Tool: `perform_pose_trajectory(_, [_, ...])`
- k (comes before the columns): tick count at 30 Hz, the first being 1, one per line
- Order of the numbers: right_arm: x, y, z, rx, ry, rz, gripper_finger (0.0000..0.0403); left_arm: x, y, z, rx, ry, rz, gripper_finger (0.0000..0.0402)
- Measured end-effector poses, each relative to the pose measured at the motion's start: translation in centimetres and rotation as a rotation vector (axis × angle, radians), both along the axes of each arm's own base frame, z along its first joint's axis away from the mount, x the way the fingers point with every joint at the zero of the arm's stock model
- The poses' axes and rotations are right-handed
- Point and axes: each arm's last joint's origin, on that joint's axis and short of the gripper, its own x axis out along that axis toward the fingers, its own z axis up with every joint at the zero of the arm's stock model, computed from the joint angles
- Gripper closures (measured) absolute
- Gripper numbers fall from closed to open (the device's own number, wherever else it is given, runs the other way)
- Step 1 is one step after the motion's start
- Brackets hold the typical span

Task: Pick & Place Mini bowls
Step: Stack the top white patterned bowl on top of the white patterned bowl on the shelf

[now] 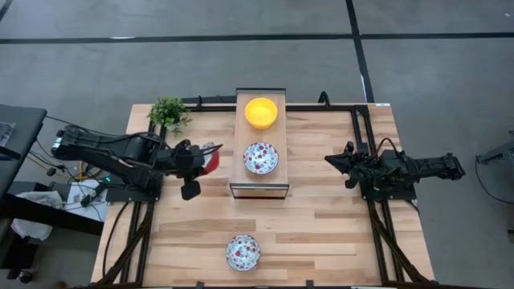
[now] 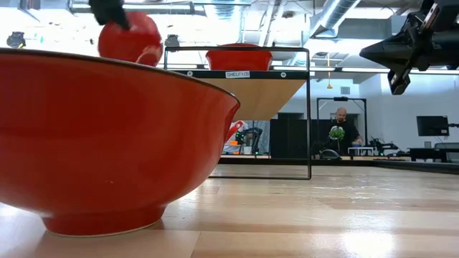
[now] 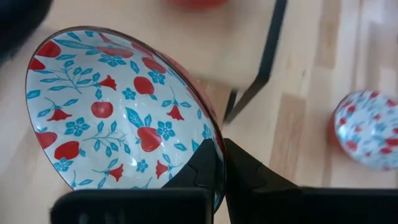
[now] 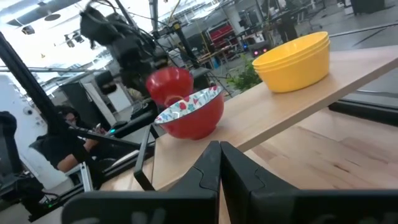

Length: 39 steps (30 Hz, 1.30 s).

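Clearly, the held floral bowl (image 3: 118, 109) (red outside) tilts sideways.

A robotics lab or industrial workshop: a wooden worktop (image 1: 321, 217) with black framing stands on a grey concrete floor (image 1: 241, 56), exposed ducts (image 2: 337, 14) run overhead, and a person (image 2: 344, 129) sits among benches and monitors (image 2: 436, 126) behind.

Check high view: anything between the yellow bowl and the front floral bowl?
Yes: the shelf's floral bowl sits between the yellow bowl and the front floral bowl, then bare table.
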Motion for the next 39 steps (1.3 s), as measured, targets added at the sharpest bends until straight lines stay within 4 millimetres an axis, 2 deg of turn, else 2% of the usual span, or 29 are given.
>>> perform_pose_trajectory(5, [0.0, 0.0, 0.0, 0.0, 0.0, 0.0, 0.0403, 2.3, -0.9, 2.4, 0.036, -0.034, -0.059, 0.0393])
perform_pose_trajectory(11, [0.0, 0.0, 0.0, 0.0, 0.0, 0.0, 0.0403, 5.6, -1.7, 4.2, 0.081, -0.014, -0.112, 0.0393])
perform_pose_trajectory(23, [0.0, 0.0, 0.0, -0.001, 0.004, 0.0, 0.0403, 10.9, -2.8, 6.0, 0.202, 0.149, -0.248, 0.0393])
perform_pose_trajectory(31, [0.0, 0.0, -0.2, -0.003, 0.023, 0.002, 0.0403, 13.8, -2.1, 5.7, 0.308, 0.185, -0.361, 0.0393])
perform_pose_trajectory(39, [0.0, 0.0, -0.2, -0.003, 0.023, 0.002, 0.0403, 16.7, -1.3, 3.4, 0.458, 0.273, -0.476, 0.0393])
